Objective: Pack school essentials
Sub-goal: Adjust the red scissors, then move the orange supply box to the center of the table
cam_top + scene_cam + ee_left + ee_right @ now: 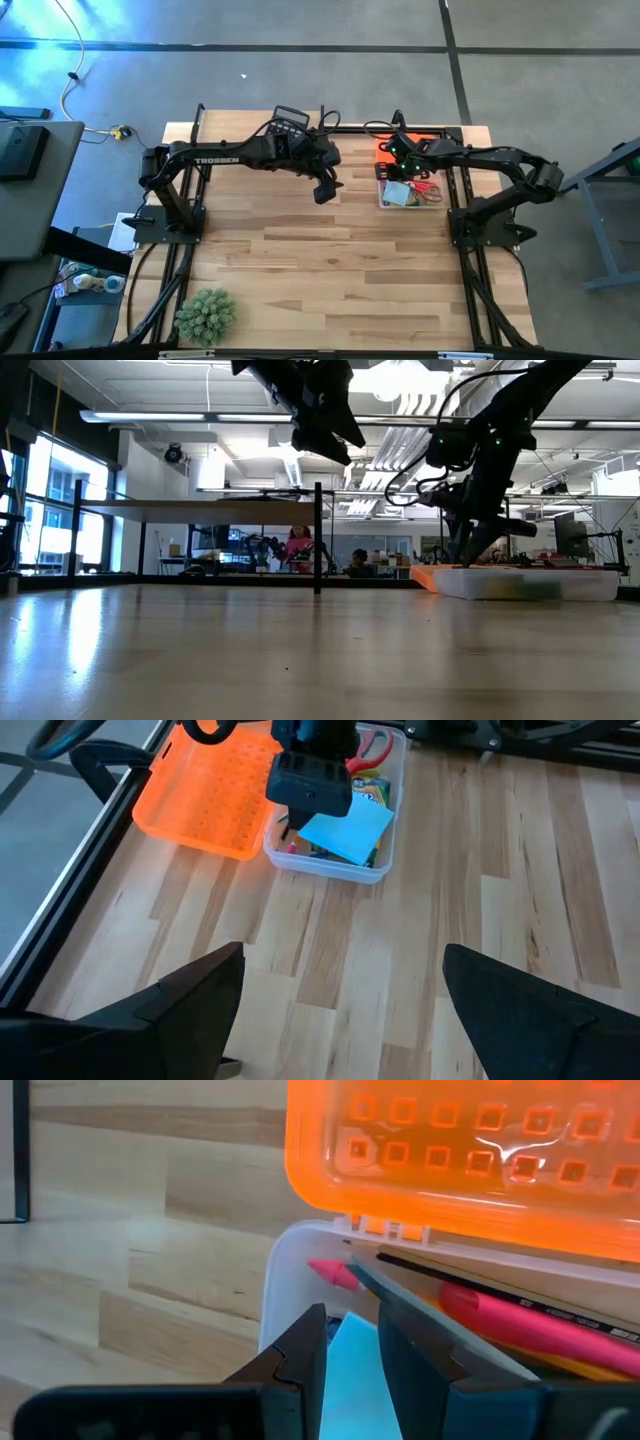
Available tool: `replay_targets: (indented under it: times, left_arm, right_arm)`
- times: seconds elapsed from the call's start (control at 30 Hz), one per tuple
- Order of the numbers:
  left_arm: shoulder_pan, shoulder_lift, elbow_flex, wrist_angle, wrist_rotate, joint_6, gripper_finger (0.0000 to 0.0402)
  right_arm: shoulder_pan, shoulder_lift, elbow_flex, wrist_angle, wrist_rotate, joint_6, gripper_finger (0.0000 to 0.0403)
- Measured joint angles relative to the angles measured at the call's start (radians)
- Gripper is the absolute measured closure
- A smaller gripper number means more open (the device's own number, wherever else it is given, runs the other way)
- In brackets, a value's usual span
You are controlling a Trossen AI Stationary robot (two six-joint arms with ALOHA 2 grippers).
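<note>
A clear box (382,197) stands at the table's far right with its orange lid (385,150) swung open toward the far edge. In it lie a pale blue note pad (345,832), red-handled scissors (372,748), a yellow crayon box (372,790), a pink-red marker (500,1325) and a thin pencil (450,1275). My right gripper (340,1295) points down into the box over the pad, its fingers a narrow gap apart with nothing seen pinched. My left gripper (340,1000) is open and empty, high above the table's middle (325,190). My right gripper has its fingertips just above the note pad's corner (350,1370), near the box's left wall. The blue pad shows through the gap between the fingers. I cannot tell whether they touch it.
A black calculator (290,125) lies at the far edge under the left arm. A spiky green plant (205,315) stands at the near left corner. Bare wood lies between the two arms and toward the near edge.
</note>
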Motion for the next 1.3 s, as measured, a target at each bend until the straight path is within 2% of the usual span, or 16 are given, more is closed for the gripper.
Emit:
replay_targets:
  times: [0.3,0.6,0.87,1.13,1.3]
  left_arm:
    - [0.000,0.000,0.000,0.002,0.000,-0.001,0.0074]
    - [0.000,0.000,0.000,0.002,0.000,0.000,0.0074]
    - [0.000,0.000,0.000,-0.001,0.001,0.000,0.0074]
    - [0.003,0.000,0.000,-0.067,0.008,0.034,0.0074]
    - [0.012,0.000,0.000,-0.132,0.008,0.036,0.0074]
  right_arm:
    - [0.002,-0.015,0.000,0.006,0.012,-0.003,0.0320]
    - [0.006,-0.097,0.000,0.018,0.009,0.008,0.0320]
    - [0.005,-0.189,0.000,0.019,0.056,0.019,0.0320]
    - [0.049,-0.264,0.000,-0.018,-0.097,-0.111,0.0320]
    - [0.124,-0.282,0.000,-0.098,-0.136,-0.251,0.0320]
